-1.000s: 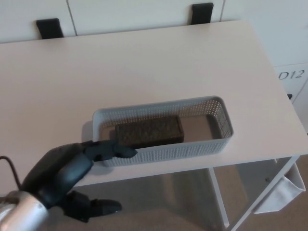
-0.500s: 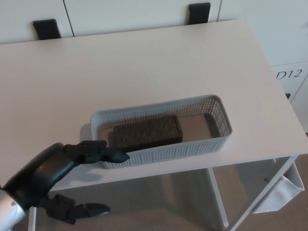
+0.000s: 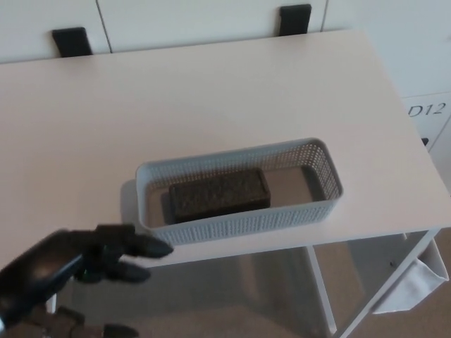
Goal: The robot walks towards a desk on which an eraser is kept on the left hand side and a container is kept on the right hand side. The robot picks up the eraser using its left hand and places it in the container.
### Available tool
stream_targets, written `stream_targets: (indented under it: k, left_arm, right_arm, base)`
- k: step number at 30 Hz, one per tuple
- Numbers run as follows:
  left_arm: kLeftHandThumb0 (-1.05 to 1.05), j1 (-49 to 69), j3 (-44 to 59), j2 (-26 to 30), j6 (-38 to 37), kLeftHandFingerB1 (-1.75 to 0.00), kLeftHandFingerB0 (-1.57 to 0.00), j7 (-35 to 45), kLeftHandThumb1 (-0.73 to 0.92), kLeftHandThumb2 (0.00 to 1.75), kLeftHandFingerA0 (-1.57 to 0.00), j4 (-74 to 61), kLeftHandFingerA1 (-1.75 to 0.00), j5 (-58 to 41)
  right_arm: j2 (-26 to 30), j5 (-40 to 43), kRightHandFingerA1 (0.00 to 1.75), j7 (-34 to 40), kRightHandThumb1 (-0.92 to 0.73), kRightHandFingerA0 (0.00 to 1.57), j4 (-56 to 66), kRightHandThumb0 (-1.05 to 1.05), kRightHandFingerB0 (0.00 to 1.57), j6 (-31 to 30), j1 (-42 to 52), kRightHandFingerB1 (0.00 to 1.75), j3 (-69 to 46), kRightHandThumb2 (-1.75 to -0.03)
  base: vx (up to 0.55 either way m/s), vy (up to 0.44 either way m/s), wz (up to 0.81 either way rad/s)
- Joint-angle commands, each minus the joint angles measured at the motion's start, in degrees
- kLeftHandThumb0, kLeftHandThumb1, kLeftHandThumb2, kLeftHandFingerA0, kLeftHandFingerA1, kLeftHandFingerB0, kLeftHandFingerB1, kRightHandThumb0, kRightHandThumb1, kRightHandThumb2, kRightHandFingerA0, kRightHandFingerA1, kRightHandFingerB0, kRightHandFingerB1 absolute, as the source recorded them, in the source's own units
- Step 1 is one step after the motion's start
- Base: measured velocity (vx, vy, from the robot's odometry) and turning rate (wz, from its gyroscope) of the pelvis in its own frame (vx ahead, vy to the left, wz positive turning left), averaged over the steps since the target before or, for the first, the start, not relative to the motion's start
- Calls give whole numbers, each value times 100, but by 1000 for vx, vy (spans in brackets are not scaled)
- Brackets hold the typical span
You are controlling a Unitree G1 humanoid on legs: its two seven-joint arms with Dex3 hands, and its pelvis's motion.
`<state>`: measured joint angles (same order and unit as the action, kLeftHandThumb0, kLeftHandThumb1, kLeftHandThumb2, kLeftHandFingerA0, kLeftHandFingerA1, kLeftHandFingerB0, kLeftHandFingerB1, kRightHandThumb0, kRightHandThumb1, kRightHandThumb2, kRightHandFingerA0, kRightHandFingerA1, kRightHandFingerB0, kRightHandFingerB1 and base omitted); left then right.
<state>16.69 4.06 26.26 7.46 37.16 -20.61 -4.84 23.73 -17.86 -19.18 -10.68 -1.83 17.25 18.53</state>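
**Inspector A:** One item to account for, and it is accounted for. Starting with the largest: the counter (image 3: 211,91) is bare apart from the container (image 3: 320,169), which stands toward its near edge. The eraser (image 3: 218,196) lies flat inside, in the left half of the container, long side parallel to the near wall. The right half of the container floor is bare.

**Inspector B:** So the placement is done?

**Inspector A:** In my judgement, yes. The eraser rests on the container floor, touching nothing that holds it. What remains, if anything, is only for the arm to get clear.

**Inspector B:** And the left robot hand (image 3: 67,257)?

**Inspector A:** It sits at the lower left, off the near edge of the counter, just beside the container's left corner but apart from it. Its fingers (image 3: 144,247) are spread and extended toward the container, with nothing between them. It holds nothing and touches neither the container nor the eraser, as far as the head view shows.

**Inspector B:** The right robot hand?

**Inspector A:** Not visible from this camera. No finding.
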Motion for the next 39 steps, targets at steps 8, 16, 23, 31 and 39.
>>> stream_targets:
  k: [8,16,23,31,39]
  left_arm:
    - [-52,681,2297,506,64,-44,-43,5147,38,68,-60,391,-48,-4945]
    - [-52,663,2369,478,132,-44,-43,5256,38,68,-60,413,-48,-4970]
    - [-59,878,1492,433,-344,-38,-54,4731,43,55,-70,994,-44,-3553]
    - [-57,776,-730,356,-1476,-45,-43,2842,37,78,-66,3481,-58,-354]
    - [-57,526,-864,308,-2154,-38,-58,1708,49,56,-63,4629,-43,174]
  right_arm:
    - [250,-205,39,-66,-58,54,-300,-36,46,29,-24,36,117,-57]
    - [259,-194,39,-57,-58,54,-302,-36,46,27,-28,36,131,-57]
    - [245,-172,39,-42,-58,54,-315,-36,45,63,-24,36,131,-58]
    - [189,-221,39,21,-58,54,-336,-37,45,37,-42,36,166,-58]
    - [202,-195,39,37,-58,53,-341,-36,45,122,57,36,157,-58]
  base:
    - [0,0,0]
    - [0,0,0]
    - [0,0,0]
    - [0,0,0]
    - [0,0,0]
